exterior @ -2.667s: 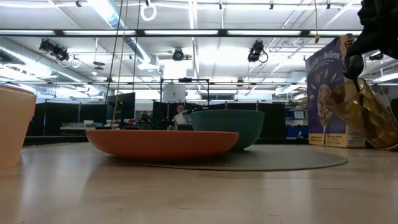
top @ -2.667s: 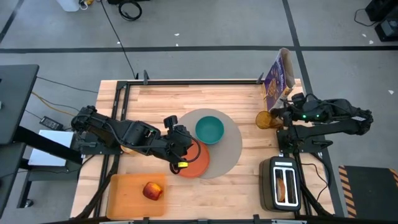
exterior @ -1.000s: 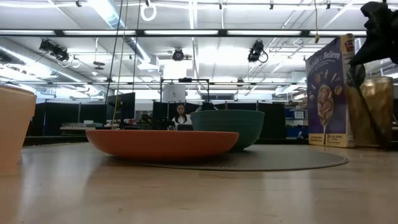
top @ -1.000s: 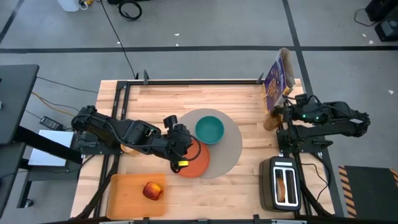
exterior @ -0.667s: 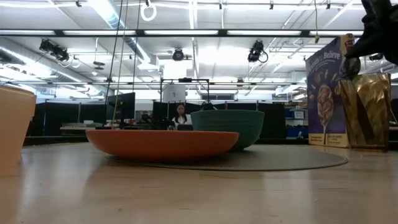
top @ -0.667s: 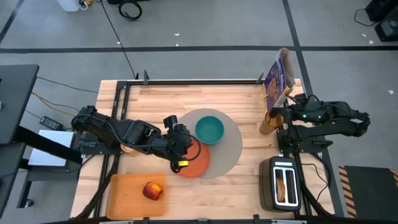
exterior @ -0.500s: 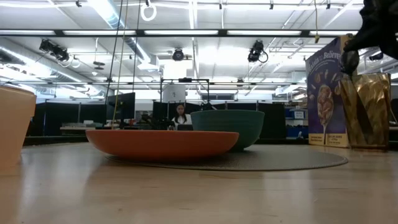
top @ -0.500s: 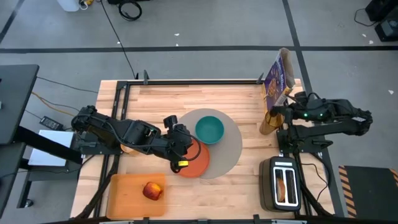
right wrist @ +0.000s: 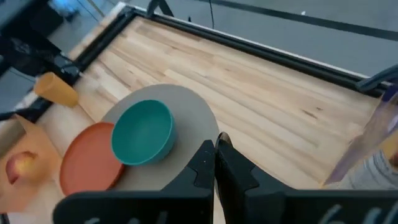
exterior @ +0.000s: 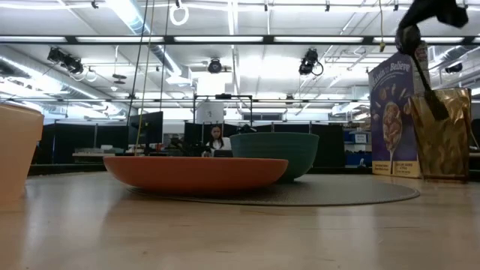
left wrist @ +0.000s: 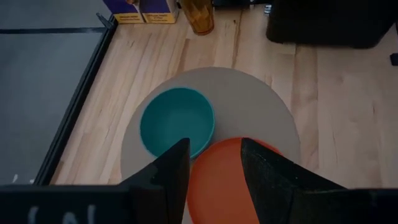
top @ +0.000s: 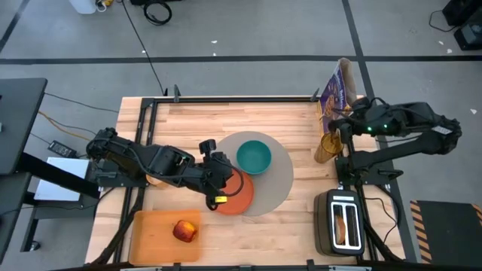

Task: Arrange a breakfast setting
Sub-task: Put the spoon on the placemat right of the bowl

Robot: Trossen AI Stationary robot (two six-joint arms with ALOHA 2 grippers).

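The round grey placemat [top: 280, 179] carries the teal bowl [top: 254, 156] and the orange plate [top: 241, 196], whose near-left part overhangs the mat. My left gripper [top: 226, 183] is open over the plate's left part [left wrist: 224, 180]. My right gripper [top: 337, 125] is shut on the metal spoon [exterior: 431, 82], a thin dark shaft slanting down into an upright amber glass [exterior: 444, 135] at the table's right. The red apple [top: 184, 230] lies in the orange tray. The bagel half [top: 346, 226] stands in the toaster. The small yellow cup [right wrist: 56, 90] stands by the left arm. My right gripper pinches the upper end of the spoon's handle [exterior: 417, 54] between its two shut fingers, coming from above. The spoon hangs slanted below the fingers, its lower end inside the amber glass [top: 325, 147]. In the right wrist view only the handle's tip [right wrist: 222, 138] shows.
A purple cereal box [top: 335, 94] stands just beyond the glass at the far right. The black-and-silver toaster [top: 343, 222] stands at the near right. The orange tray lies at the near left. Bare wood [top: 226, 120] lies beyond the placemat.
The amber glass has come from a strong tilt to upright. My right gripper, still shut, has then gone up and a little toward the far edge, drawing the spoon partly out of the glass.
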